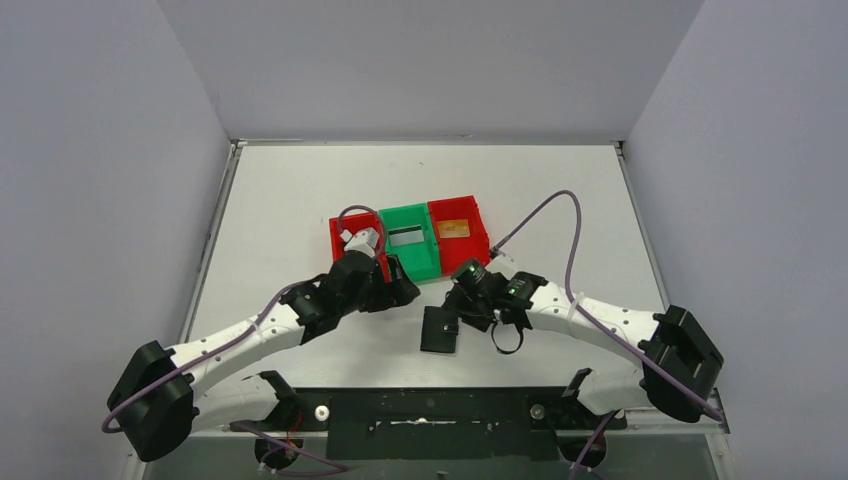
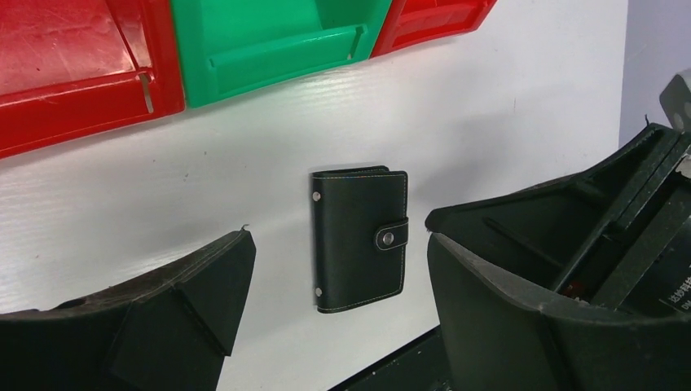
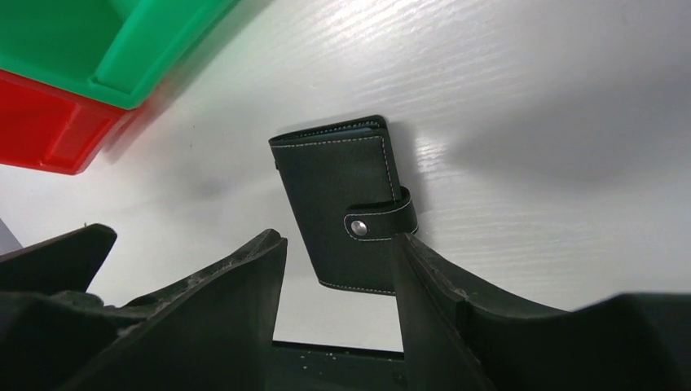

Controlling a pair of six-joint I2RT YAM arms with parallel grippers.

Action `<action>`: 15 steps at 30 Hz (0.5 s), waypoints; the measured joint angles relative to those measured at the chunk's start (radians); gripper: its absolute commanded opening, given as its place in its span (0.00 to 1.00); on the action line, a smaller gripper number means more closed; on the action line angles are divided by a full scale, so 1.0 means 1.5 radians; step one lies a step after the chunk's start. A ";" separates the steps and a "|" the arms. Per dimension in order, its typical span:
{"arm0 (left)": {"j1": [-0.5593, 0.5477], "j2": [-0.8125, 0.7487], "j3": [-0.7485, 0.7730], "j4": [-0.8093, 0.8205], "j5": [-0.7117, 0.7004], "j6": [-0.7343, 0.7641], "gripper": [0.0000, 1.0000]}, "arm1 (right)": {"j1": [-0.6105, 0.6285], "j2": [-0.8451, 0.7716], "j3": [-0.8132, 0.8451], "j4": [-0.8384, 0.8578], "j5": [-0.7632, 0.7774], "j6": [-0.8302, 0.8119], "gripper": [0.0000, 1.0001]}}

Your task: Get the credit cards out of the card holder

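The card holder (image 1: pixel 439 329) lies shut on the white table, its snap tab fastened. It also shows in the left wrist view (image 2: pixel 358 240) and the right wrist view (image 3: pixel 342 195). An orange-gold card (image 1: pixel 453 229) lies in the right red bin. A pale card with a dark band (image 1: pixel 405 237) lies in the green bin. No black card shows. My left gripper (image 1: pixel 403 291) (image 2: pixel 336 244) is open and empty, left of the holder. My right gripper (image 1: pixel 458 306) (image 3: pixel 338 240) is open and empty, just above the holder's tab end.
Three bins stand in a row behind the grippers: a red bin (image 1: pixel 342 236) partly hidden by my left wrist, a green bin (image 1: pixel 425 262) and a red bin (image 1: pixel 478 222). The black base plate (image 1: pixel 430 410) runs along the near edge. Grey walls enclose the table.
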 measured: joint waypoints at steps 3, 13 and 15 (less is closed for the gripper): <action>0.001 0.019 0.000 0.000 0.008 -0.009 0.76 | 0.000 0.013 0.001 0.005 -0.031 0.008 0.49; 0.001 0.047 -0.002 -0.010 0.030 -0.010 0.75 | 0.000 0.094 0.001 0.036 -0.080 0.093 0.45; 0.002 0.049 -0.003 -0.010 0.042 0.001 0.74 | 0.000 0.122 0.002 0.040 -0.083 0.115 0.45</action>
